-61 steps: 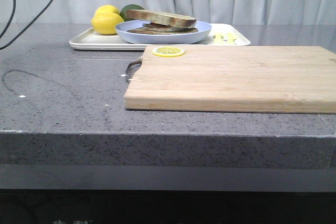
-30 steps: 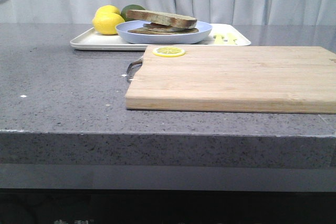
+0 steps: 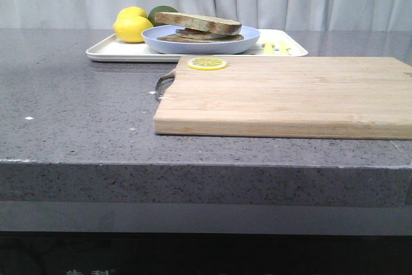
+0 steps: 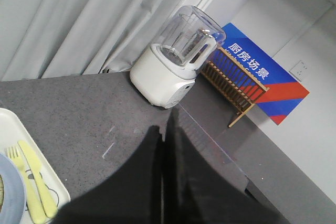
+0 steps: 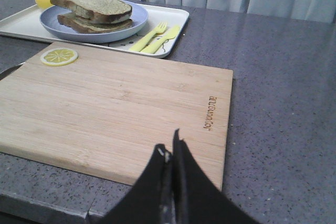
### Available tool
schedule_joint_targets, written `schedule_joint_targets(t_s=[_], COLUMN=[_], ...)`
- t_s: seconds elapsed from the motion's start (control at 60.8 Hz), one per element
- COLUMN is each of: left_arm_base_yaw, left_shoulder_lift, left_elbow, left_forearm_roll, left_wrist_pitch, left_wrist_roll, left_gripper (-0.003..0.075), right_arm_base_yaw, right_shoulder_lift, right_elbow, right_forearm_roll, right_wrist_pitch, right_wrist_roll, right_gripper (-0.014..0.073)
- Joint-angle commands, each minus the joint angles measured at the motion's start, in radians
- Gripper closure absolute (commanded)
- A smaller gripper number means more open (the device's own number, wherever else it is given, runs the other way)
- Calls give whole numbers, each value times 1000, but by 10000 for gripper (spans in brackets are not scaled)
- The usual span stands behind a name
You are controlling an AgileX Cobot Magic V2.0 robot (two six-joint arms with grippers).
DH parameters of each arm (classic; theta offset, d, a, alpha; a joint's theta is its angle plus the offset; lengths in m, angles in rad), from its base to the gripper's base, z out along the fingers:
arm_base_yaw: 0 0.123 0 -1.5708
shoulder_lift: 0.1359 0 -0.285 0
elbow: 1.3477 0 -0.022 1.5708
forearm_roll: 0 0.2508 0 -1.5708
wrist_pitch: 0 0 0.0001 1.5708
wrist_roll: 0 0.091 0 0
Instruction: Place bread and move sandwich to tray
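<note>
Topping the round blue plate (image 3: 201,42), thick crusty bread (image 3: 197,22); both claws (image 5: 169,153) closed, empty.

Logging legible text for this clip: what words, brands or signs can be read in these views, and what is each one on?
"厨房场景": white characters on the blue part of the blue-and-red banner behind the wooden slatted rack.
Burned-in brand mark on the wooden cutting board: sideways, reads "Joyoung".
Partial characters on the dark panel below the grey countertop: cut off, unreadable.
White rectangular tray: no readable text.
</note>
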State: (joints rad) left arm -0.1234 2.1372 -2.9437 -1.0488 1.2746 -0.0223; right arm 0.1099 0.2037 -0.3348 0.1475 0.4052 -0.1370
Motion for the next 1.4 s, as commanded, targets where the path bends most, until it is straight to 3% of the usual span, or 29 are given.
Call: schedule_joint_targets(t_s=[0.0,0.329,0.51,0.625,0.822,1.068,1.381], left_arm_base_yaw=[-7,-7,-7,-7,-7,-7,-7], left_shoulder_lift=[-72,-124,-173,-259,-534,-850,-1161], left_elbow=[-112,-112,-90,2,443,992,1476], left_forearm_roll=[-41,21,167,263,545,921,1049], left_wrist_pitch=[5,5,5,5,5,-19,-172], left_wrist_roll=[-19,-67,-106,-106,-18,-17,-19], left_gripper=[738,738,738,738,738,738,738], right_arm_base_yaw=[0,0,0,0,0,0,0], right_shoulder_lift=[10,10,10,10,10,10,10], right_elbow=[-28,-28,-28,-28,-28,-28,-28], right_forearm_roll=[5,5,5,5,5,5,5], right_wrist_pitch=[-80,-80,-80,-80,-80,-80,-80], right_wrist_roll=[-4,-4,-4,-4,-4,-4,-4], right_gripper=[703,703,703,703,703,703,703])
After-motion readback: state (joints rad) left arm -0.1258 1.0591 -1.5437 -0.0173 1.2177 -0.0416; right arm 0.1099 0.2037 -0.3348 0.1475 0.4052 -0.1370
